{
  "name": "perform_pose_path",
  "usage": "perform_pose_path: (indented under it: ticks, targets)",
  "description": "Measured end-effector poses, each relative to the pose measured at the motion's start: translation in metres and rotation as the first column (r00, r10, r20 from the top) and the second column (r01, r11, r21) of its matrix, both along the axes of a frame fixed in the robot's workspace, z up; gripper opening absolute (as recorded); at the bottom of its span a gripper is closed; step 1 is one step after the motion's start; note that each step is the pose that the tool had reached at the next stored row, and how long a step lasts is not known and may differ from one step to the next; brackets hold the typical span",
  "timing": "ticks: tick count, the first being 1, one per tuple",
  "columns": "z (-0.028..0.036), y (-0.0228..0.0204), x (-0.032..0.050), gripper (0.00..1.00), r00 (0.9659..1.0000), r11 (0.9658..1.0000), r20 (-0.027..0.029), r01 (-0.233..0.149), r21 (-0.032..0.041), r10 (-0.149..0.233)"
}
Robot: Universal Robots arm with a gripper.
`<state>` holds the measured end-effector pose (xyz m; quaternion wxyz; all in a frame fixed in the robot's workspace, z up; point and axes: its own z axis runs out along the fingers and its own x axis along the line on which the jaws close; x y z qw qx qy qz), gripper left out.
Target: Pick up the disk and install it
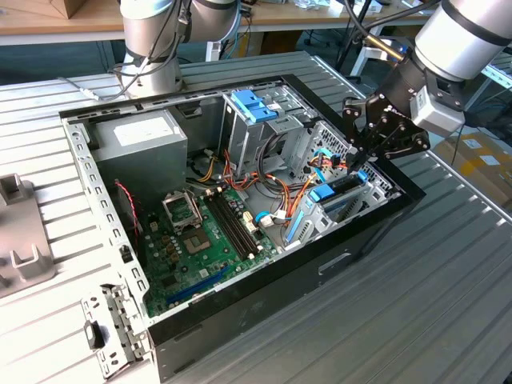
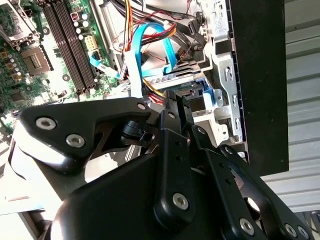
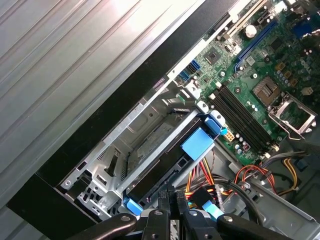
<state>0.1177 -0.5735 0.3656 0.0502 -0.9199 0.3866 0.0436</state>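
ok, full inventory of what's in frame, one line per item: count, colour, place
computer case: 1, black shell, open, lying on the table
table: 1, grey ribbed metal, under the case
motherboard: 1, green, on the case floor
memory slots: several, black, on the motherboard
power supply: 1, grey box, case corner towards the exterior view's left
blue plastic piece: 1, light blue, two tabs, atop the far drive cage
disk: 1, dark with light-blue bracket, in the drive cage under the gripper
cables: a bundle, orange, red, yellow, blue, between the motherboard and the cages
grey fixture: 1, table edge, exterior view's left
arms: 2, grey
gripper: 1, black, over the disk
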Motion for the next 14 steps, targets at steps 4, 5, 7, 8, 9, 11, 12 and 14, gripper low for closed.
perform_pose_path:
  ticks: [4,5,7,8,9,11,12,14]
  targets:
    - [-0.0001,0.0,0.0,0.17,0.9999,0.9999,0.0,0.013,-0.0001,-0.013]
    - [-0.0001,0.0,0.0,0.17,0.9999,0.9999,-0.0001,0.015,-0.0001,-0.015]
    - [-0.0002,0.0,0.0,0.17,0.9998,0.9998,0.0,0.019,0.0,-0.019]
    - [-0.0003,0.0,0.0,0.17,0.9998,0.9998,0.0,0.022,-0.0001,-0.022]
    - [-0.0003,0.0,0.0,0.17,0.9997,0.9997,0.0,0.026,-0.0001,-0.026]
    - [-0.0005,0.0,0.0,0.17,0.9994,0.9994,0.0,0.036,0.0,-0.036]
    - [-0.0005,0.0,0.0,0.17,0.9992,0.9992,-0.0001,0.04,-0.0001,-0.04]
    - [-0.0006,0.0,0.0,0.17,0.999,0.999,0.0,0.045,-0.0001,-0.045]
